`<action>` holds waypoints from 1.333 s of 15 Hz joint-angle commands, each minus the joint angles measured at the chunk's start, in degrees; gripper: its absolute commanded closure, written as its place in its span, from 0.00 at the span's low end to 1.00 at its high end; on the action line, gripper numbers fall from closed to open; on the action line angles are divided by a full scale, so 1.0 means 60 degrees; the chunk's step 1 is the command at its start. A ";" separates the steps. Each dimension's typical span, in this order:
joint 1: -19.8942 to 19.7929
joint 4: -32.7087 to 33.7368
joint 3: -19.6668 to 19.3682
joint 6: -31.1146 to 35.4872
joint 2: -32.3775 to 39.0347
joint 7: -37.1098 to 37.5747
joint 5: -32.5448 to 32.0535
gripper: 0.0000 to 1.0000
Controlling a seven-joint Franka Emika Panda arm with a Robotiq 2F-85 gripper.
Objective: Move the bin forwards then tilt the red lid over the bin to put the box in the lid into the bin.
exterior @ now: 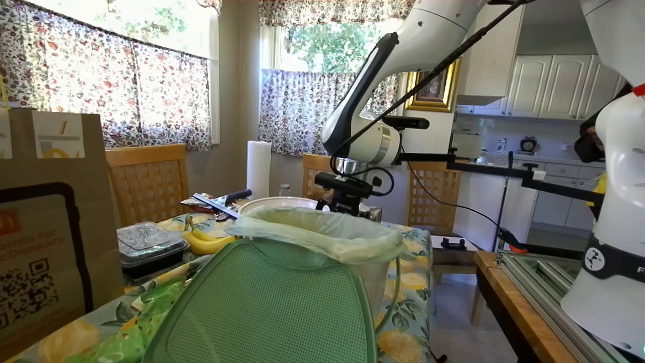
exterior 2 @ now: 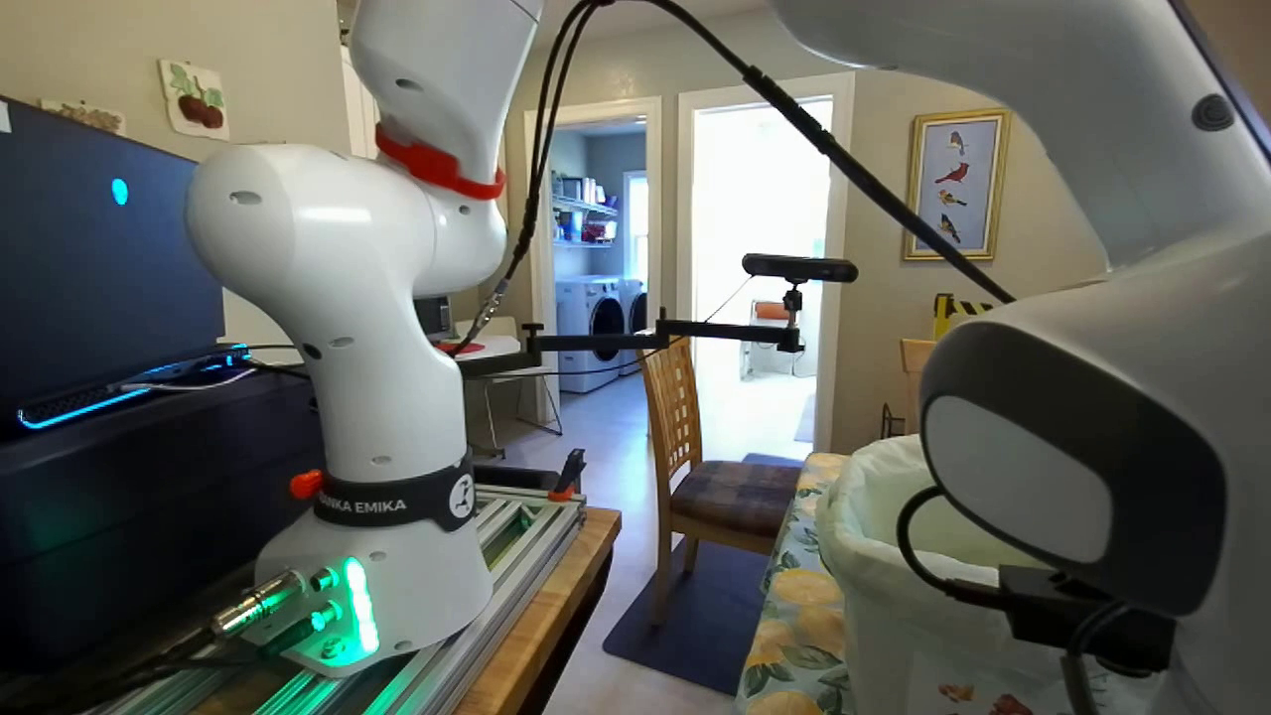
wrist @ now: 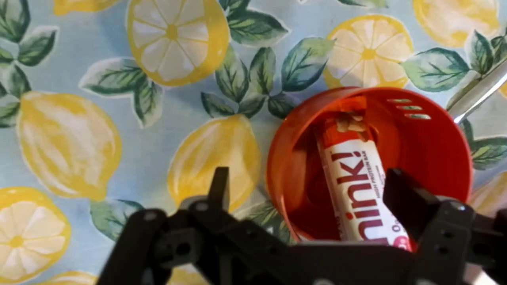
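- Robotiq gripper (wrist: 308, 180): fingers spread wide apart and gripping nothing, aimed down at the lemon-print tablecloth (wrist: 146, 158) in the wrist view.
- Left-hand finger (wrist: 218, 188): over the tablecloth, outside the red lid (wrist: 424, 144).
- Lid: on the tablecloth, mostly right of the gripper's middle, its left wall between the two fingers. The coming move, likely a grasp of that wall, turns on this; whether a fingertip touches it cannot be told.
- Wrapped high-protein bar (wrist: 354, 178), presumably the task's "box": inside the lid, long axis steep, upper left to lower right, lower end hidden by the gripper.
- Right-hand finger (wrist: 406, 200): over the lid's interior, overlapping the bar's right edge in that view. Drawing the fingers together might pinch bar and wall at once.
- Silvery rod (wrist: 481, 93): runs up to the lid's upper right, its far end out of view.
- Bananas (exterior: 206, 243), in an exterior view: left of the bin (exterior: 374, 282).
- Bin: in both exterior views, pale green liner bag (exterior: 347, 242) over its rim, base not visible. The gripper hangs beyond it in an exterior view, so the lid would need carrying over that rim.
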 commanded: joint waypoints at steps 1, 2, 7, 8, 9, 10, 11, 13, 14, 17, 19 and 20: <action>0.0114 0.0282 -0.0141 0.0075 0.0375 0.0737 -0.0699 0.00; 0.0097 0.0365 -0.0125 0.0034 0.0462 0.0808 -0.0844 0.00; 0.0078 0.0449 -0.0048 0.0002 0.0582 0.1124 -0.1369 0.51; 0.0083 0.0453 -0.0045 0.0005 0.0561 0.1169 -0.1436 0.58; 0.0086 0.0454 -0.0047 0.0000 0.0554 0.1233 -0.1537 0.67; 0.0057 0.0477 -0.0020 -0.0040 0.0541 0.1247 -0.1570 0.73; 0.0058 0.0475 -0.0017 -0.0016 0.0524 0.1297 -0.1644 0.80; 0.0064 0.0481 -0.0024 -0.0023 0.0549 0.1358 -0.1761 0.96; 0.0063 0.0476 -0.0022 -0.0044 0.0547 0.1402 -0.1845 0.70; 0.0066 0.0480 -0.0004 0.0046 0.0591 0.1572 -0.2001 0.90; 0.0052 0.0480 0.0027 0.0089 0.0598 0.1621 -0.1980 0.94; 0.0005 0.0418 0.0082 0.0145 0.0516 0.1564 -0.1896 1.00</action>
